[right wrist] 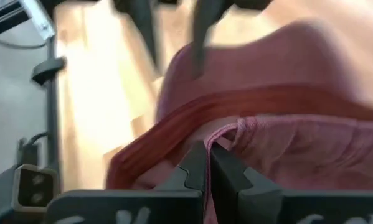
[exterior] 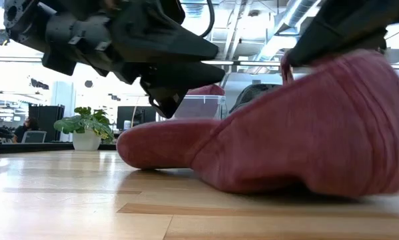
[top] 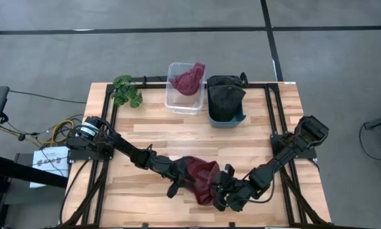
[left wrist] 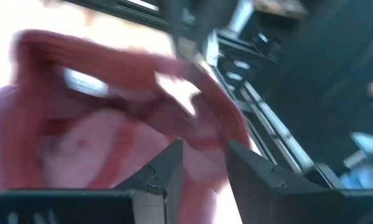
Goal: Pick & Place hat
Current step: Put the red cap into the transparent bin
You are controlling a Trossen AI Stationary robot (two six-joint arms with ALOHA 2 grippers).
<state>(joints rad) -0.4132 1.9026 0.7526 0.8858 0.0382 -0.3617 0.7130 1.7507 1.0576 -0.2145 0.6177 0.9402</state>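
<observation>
The right gripper's (right wrist: 208, 165) jaws are pinched fully together on a fold of the red hat's (top: 200, 178) rim, the cloth edge caught between them in the right wrist view, while the left gripper's (left wrist: 202, 165) jaws stand partly apart, and I cannot tell whether they press the hat's cloth or only hang over it. The hat lies on the table (top: 145, 130) at its near edge, about the middle, slumped on its side with the crown bulging towards the right. Both arms meet over it, the left arm reaching in from the left and the right arm from the right, which looks like a two-sided hold: one side pins the soft rim so that it does not slide, and the other can take the opposite edge, since limp cloth would sag from a single pinch. At the far side of the table stand a clear bin (top: 184, 95) with another red hat (top: 189, 80) in it and, just right of it, a blue bin (top: 226, 117) with a dark hat (top: 225, 98); the clear bin seems the likely goal. A small green plant (top: 126, 90) sits at the far left corner, well apart from the bins. The open boards between the hat and the bins show nothing in the way; the arms themselves are the nearest hindrance.
</observation>
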